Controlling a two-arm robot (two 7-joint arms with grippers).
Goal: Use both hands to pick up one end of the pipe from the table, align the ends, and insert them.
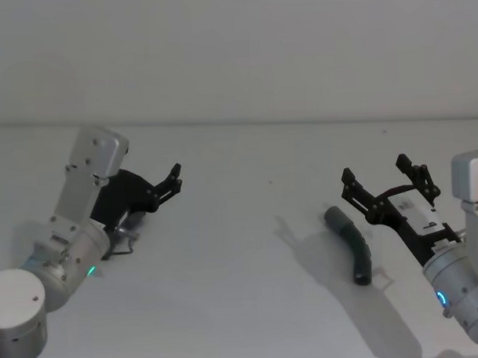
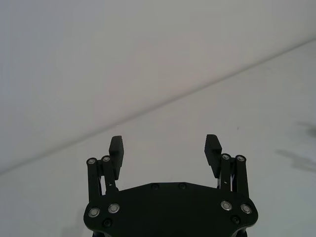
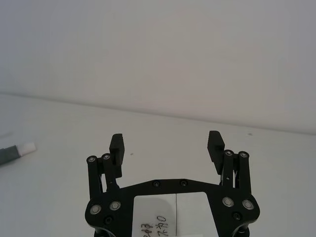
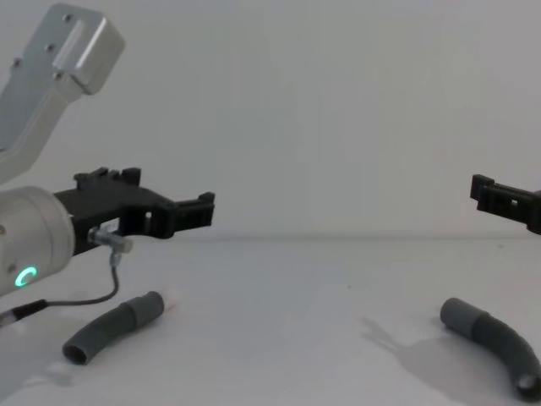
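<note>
Left pincer [image 1: 176, 178] gaped over the left pipe piece [image 4: 114, 327], right pincer [image 1: 374, 168] likewise over the right pipe piece [image 1: 353, 242].

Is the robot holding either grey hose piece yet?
No: left hose piece and right hose piece lie on the table; left gripper and right gripper are open, empty.

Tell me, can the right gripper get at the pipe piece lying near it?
Probably yes. The right gripper is open and hangs over the table near the pipe piece, which lies alone; nothing stands between them.
</note>
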